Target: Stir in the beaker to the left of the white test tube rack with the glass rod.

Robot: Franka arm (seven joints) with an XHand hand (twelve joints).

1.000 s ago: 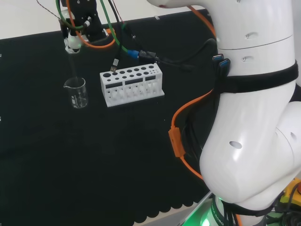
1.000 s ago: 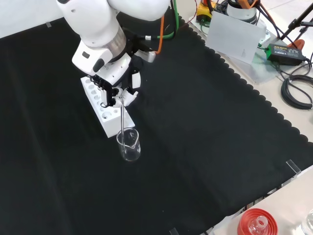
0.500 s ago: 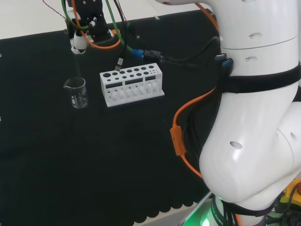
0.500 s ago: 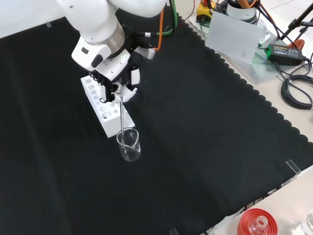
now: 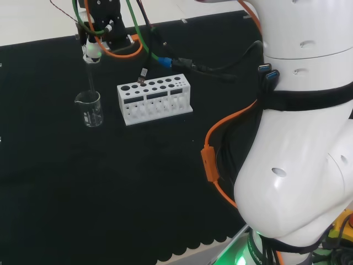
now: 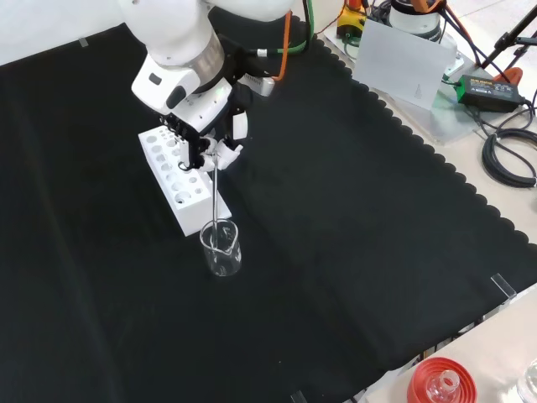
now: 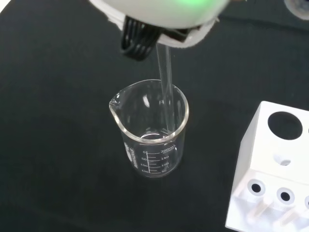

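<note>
Robot hand [image 6: 210, 147] grips a glass rod [image 6: 216, 195], tip inside the beaker [image 6: 221, 248] at the rack's [image 5: 154, 100] nine o'clock in the head view. Wide stirring could tip the beaker.

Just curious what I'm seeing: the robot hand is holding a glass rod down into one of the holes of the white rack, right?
Not quite. The robot hand does hold a glass rod, but the rod goes down into the beaker, not into a hole of the rack. The wrist view shows the rod inside the beaker's rim, with the rack standing beside it.
</note>
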